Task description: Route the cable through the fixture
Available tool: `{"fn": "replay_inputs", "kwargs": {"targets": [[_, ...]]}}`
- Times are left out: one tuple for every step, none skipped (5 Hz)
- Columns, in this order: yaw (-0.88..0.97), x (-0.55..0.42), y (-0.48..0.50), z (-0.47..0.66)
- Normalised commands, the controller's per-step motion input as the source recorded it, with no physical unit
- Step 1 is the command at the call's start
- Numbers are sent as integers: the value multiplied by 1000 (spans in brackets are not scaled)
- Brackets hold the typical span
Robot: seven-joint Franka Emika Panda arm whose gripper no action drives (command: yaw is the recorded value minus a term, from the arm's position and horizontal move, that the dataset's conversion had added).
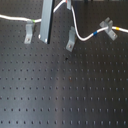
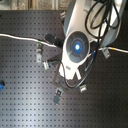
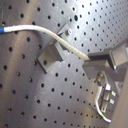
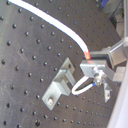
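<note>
The white cable point(image 1: 76, 29) runs from the first exterior view's left through an upright clip, rises to my gripper point(image 1: 67, 5) at the top edge, then drops past the slanted grey fixture point(image 1: 71, 40) and on to the right. It passes close by the fixture's hooked top; I cannot tell whether it sits inside. In the second wrist view my gripper point(image 4: 92, 64) is shut on the cable point(image 4: 55, 26) at an orange band, with a grey clip point(image 4: 60, 83) just below. In the first wrist view the cable point(image 3: 47, 33) crosses in front of a clip point(image 3: 51, 54). In the second exterior view the arm hides the gripper.
A thick dark grey bar point(image 1: 46, 20) hangs left of the fixture. An upright clip point(image 1: 30, 34) holds the cable by a green band. A forked clip point(image 1: 106, 25) holds it near blue and yellow bands. The black perforated board point(image 1: 65, 95) spreads toward the front.
</note>
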Motion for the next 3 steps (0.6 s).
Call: {"fn": "replay_inputs", "kwargs": {"targets": [[494,-158,199,316],[86,46,0,-1],[200,192,317,356]]}}
